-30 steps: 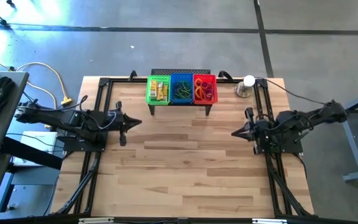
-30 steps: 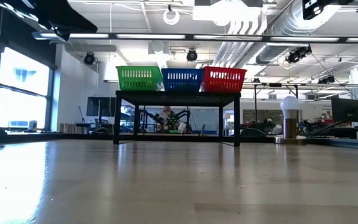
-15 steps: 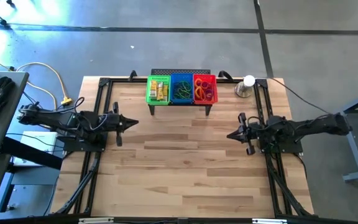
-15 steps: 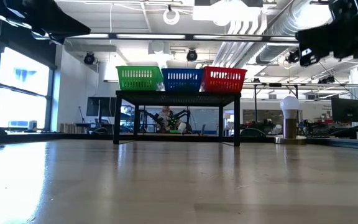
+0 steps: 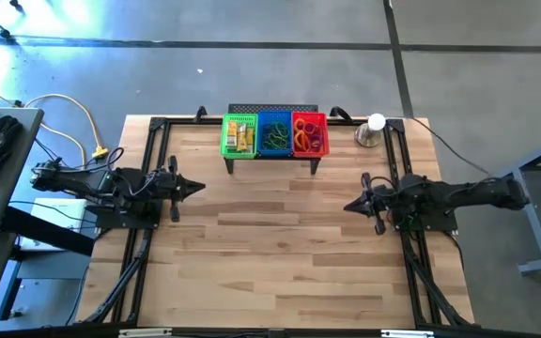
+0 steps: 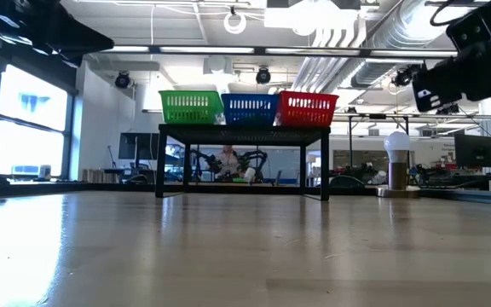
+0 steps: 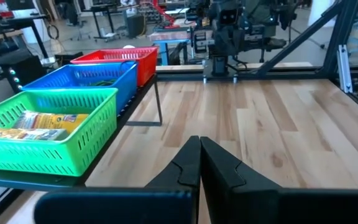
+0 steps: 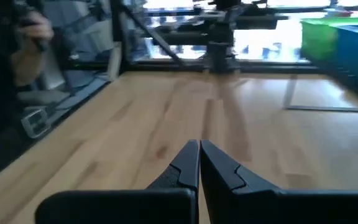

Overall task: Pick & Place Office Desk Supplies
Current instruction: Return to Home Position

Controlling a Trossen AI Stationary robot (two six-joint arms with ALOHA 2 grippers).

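Supplies lie sorted in three baskets on the black stand, so nothing needs holding: left claw and right claw hover over the desk, each pinched together, empty.

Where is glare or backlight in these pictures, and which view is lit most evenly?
High view: a bright glare patch on the floor, top left. Low view: window light shines off the tabletop at the left. Right wrist view: bright windows backlight the left arm. Left wrist view: even light on the green basket, no glare.
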